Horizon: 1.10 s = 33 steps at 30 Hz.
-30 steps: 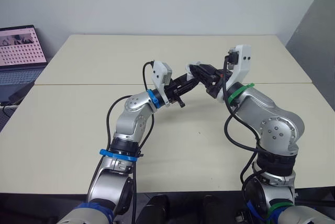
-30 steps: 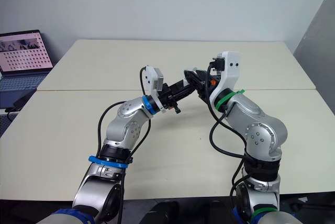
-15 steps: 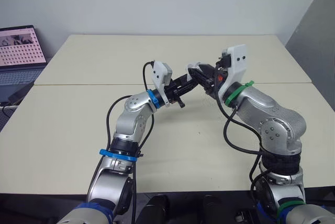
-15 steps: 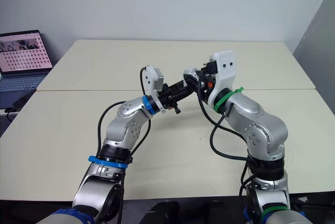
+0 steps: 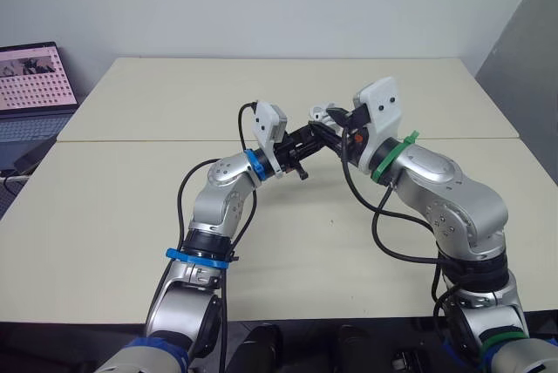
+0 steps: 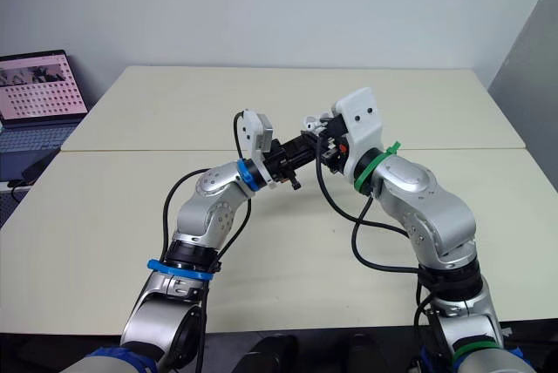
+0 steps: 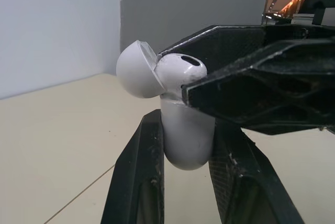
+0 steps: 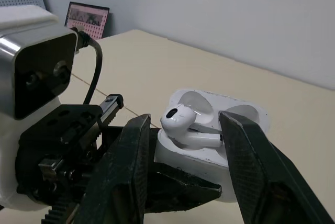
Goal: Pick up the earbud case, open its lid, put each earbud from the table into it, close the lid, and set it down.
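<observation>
My left gripper [image 7: 187, 124] is shut on the lower body of the white earbud case [image 7: 186, 135], holding it up above the table's middle [image 5: 324, 114]. Its domed lid [image 7: 135, 69] is hinged open. My right gripper [image 8: 184, 122] reaches in over the case's open top from the other side, with a white earbud [image 8: 183, 124] between its fingers. The earbud lies partly in the case [image 8: 230, 110], head toward the left gripper's fingers [image 8: 89, 124]. In the head views the two grippers meet at the case, left gripper [image 5: 307, 139] below and right gripper [image 5: 336, 126] beside it.
Two cream tables [image 5: 174, 94] stand pushed together, with a seam running across under the grippers. An open laptop [image 5: 30, 77] stands past the far left edge. A grey wall rises behind the tables.
My right wrist has turned somewhat, keeping its gripper at the open case. The left arm and the case have stayed in place.
</observation>
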### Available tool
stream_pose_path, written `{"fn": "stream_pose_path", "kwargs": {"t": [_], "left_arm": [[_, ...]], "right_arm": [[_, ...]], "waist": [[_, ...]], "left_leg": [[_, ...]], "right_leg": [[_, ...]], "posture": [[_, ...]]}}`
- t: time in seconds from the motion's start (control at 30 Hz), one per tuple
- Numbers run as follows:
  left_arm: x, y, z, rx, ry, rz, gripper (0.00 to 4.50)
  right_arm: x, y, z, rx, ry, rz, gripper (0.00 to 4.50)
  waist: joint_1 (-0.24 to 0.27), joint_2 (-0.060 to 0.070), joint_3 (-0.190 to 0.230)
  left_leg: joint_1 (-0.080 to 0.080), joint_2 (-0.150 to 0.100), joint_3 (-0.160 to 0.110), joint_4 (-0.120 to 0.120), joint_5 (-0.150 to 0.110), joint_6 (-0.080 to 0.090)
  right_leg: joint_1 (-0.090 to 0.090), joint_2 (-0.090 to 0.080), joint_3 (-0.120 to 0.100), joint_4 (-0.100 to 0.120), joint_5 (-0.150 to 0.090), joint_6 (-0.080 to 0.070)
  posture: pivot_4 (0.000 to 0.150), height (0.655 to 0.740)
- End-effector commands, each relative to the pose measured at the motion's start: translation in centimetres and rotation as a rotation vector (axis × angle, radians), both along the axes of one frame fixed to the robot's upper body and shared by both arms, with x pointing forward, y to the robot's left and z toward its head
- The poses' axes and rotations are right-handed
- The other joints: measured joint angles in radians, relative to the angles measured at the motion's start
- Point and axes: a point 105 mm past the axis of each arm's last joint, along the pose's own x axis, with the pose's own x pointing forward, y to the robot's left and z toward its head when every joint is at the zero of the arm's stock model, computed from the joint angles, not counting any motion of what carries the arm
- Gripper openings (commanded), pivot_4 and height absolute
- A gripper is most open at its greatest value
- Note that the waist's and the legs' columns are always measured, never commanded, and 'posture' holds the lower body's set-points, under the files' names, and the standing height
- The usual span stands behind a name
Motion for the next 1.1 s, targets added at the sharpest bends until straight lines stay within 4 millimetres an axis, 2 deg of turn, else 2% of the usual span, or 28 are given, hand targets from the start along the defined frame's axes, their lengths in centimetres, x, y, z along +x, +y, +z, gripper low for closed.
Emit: {"fn": "stream_pose_path", "kwargs": {"t": [0.03, 0.37, 0.47, 0.6, 0.63, 0.93, 1.03, 1.1], "left_arm": [[-0.6, -0.4, 1.9, -0.014, -0.081, -0.017, 0.75], [-0.7, -0.5, 1.9, -0.013, -0.082, -0.021, 0.75], [-0.7, -0.5, 1.9, -0.014, -0.081, -0.022, 0.75], [-0.7, -0.5, 1.8, -0.014, -0.079, -0.022, 0.75], [-0.7, -0.5, 1.8, -0.014, -0.078, -0.023, 0.75], [-0.7, -0.5, 1.7, -0.013, -0.073, -0.022, 0.75], [-0.5, 0.0, 1.3, -0.008, -0.057, -0.006, 0.75], [-0.2, 0.7, 0.8, 0.005, -0.044, 0.013, 0.75]], "right_arm": [[-0.7, 0.6, 1.2, -0.015, -0.077, 0.026, 2.11], [-0.5, 0.5, 1.2, -0.042, -0.099, 0.01, 2.11], [-0.4, 0.5, 1.2, -0.042, -0.102, 0.007, 1.57], [-0.3, 0.4, 1.3, -0.041, -0.106, 0.002, 0.14], [-0.3, 0.4, 1.3, -0.04, -0.106, 0.001, 0.02], [-0.5, 0.0, 2.0, -0.016, -0.122, -0.002, 0.02], [-1.0, -1.0, 3.1, -0.001, -0.136, 0.01, 0.02], [-1.5, -2.5, 3.8, -0.022, -0.133, 0.013, 0.02]], "waist": [[0.0, 0.0, 0.0], [0.0, 0.0, 0.0], [0.0, 0.0, 0.0], [0.0, 0.0, 0.0], [0.0, 0.0, 0.0], [0.0, 0.0, 0.0], [0.0, 0.0, 0.0], [0.001, 0.0, 0.0]], "left_leg": [[0.0, 0.0, 0.0, 0.0, 0.0, 0.0], [0.0, 0.0, 0.0, 0.0, 0.0, -0.001], [0.0, 0.0, 0.0, 0.0, 0.0, -0.001], [0.0, 0.0, 0.0, 0.0, 0.001, -0.001], [0.0, 0.0, 0.0, 0.0, 0.001, -0.001], [0.0, 0.0, 0.0, 0.0, 0.001, -0.001], [0.0, 0.0, 0.0, 0.0, 0.001, -0.001], [0.0, 0.0, 0.0, 0.0, 0.0, -0.001]], "right_leg": [[0.0, 0.0, 0.0, 0.0, 0.0, 0.0], [0.0, 0.0, 0.0, 0.0, 0.0, 0.0], [0.0, 0.0, 0.0, 0.0, 0.0, 0.0], [0.0, 0.0, 0.0, 0.0, 0.0, 0.0], [0.0, 0.0, 0.0, 0.0, 0.0, 0.0], [0.0, 0.0, 0.0, 0.0, 0.0, 0.0], [0.0, 0.0, 0.0, 0.0, 0.0, 0.0], [0.0, 0.0, 0.0, 0.0, 0.0, 0.0]], "posture": [[0.15, 0.74], [0.15, 0.74], [0.15, 0.74], [0.15, 0.74], [0.15, 0.74], [0.15, 0.74], [0.15, 0.74], [0.15, 0.74]]}}
